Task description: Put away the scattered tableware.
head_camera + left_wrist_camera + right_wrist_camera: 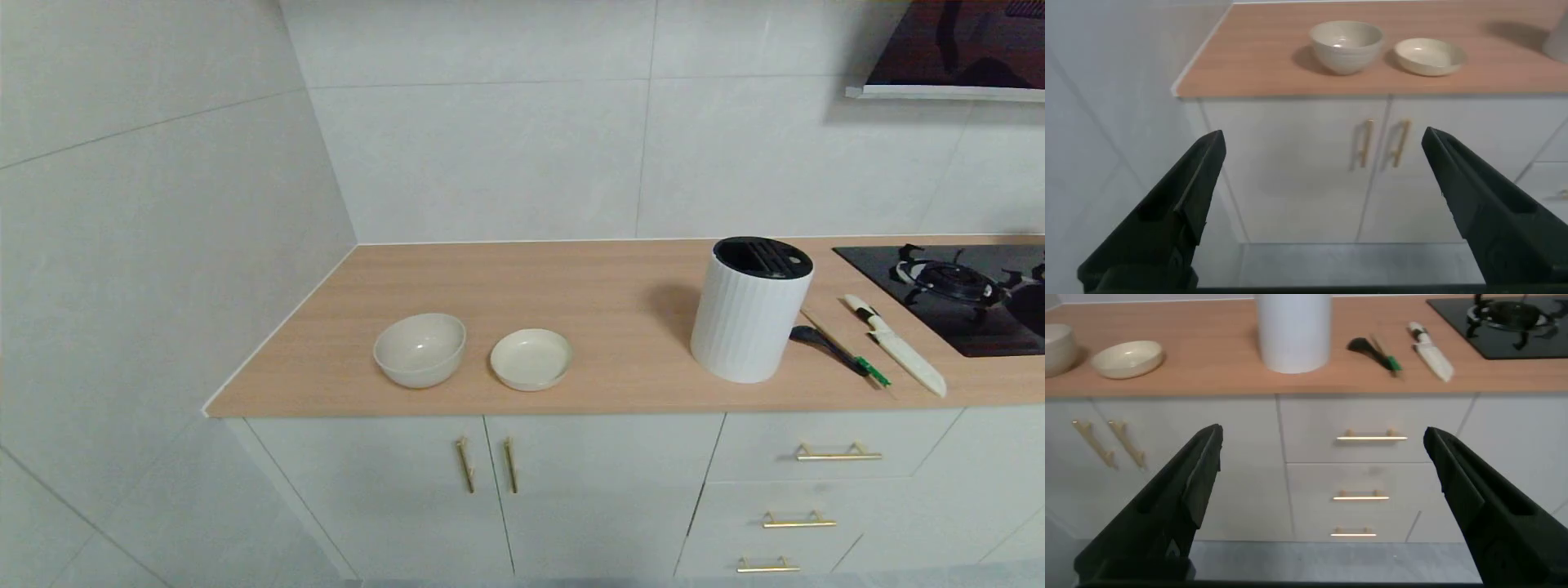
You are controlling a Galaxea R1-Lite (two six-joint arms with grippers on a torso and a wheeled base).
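The left end effector (pixel 1323 140) and right end effector (pixel 1323 439) hang wide open below the counter (pixel 612 286) edge. The white knife (pixel 896 345) and black spoon (pixel 829 347) lie at three o'clock of the ribbed white holder (pixel 749 310), with their long axes running eleven-to-five, nearer the right arm. The smooth cream bowl (pixel 420 349) and dish (pixel 531 358) sit at nine.

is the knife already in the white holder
No, the knife lies flat on the counter, to the right of the white holder.
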